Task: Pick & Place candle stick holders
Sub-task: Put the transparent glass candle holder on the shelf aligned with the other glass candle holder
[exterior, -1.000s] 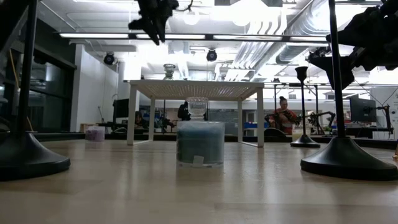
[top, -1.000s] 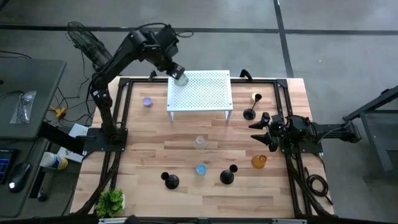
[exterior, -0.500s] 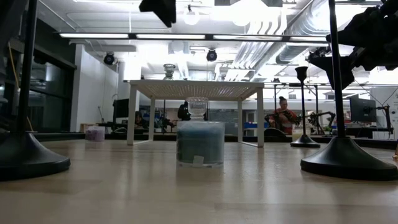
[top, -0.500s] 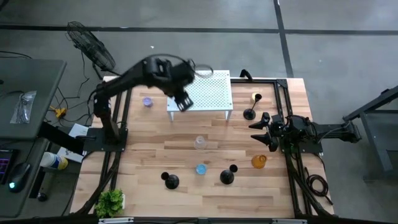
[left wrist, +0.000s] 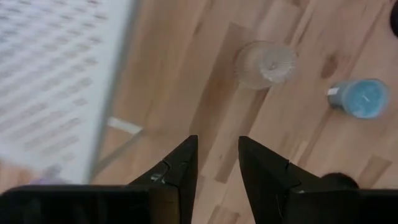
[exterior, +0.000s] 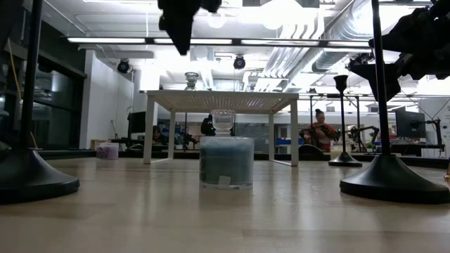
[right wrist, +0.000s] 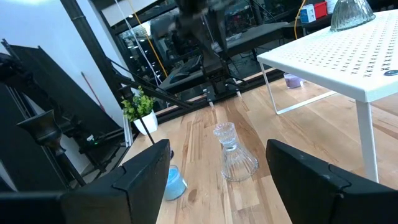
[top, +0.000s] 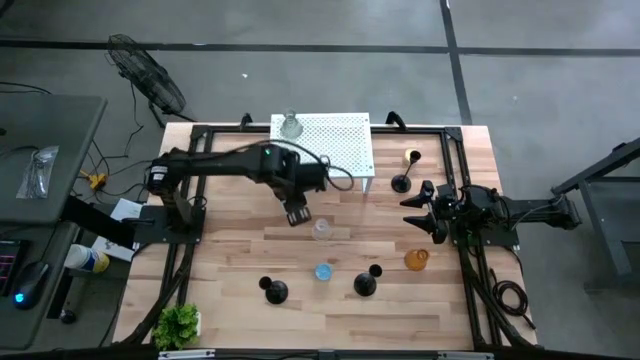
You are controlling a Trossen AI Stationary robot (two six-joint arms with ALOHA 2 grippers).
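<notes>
My left gripper [top: 297,213] hovers open and empty over bare wood just near of the white stand [top: 322,145], close to the clear glass holder [top: 321,230], which also shows in the left wrist view [left wrist: 266,63]. A greenish glass [top: 290,126] stands on the stand's far left corner. A blue cup [top: 322,271], an amber cup [top: 416,259], a yellow cup [top: 413,157] and three black holders [top: 274,291] [top: 366,283] [top: 401,183] stand on the table on their bases. My right gripper [top: 428,212] waits open at the right side.
The white perforated stand [left wrist: 56,81] is right beside my left gripper on its far side. A small green plant [top: 177,323] stands at the near left corner. A purple cup [right wrist: 292,79] sits just left of the stand. Black frame rails [top: 465,170] run along the table's edges.
My left gripper has come away from the greenish glass on the stand's far left corner. It has travelled toward the table's near edge, over the stand's front edge, and is now above the wood by the clear glass. The greenish glass stays on the stand.
</notes>
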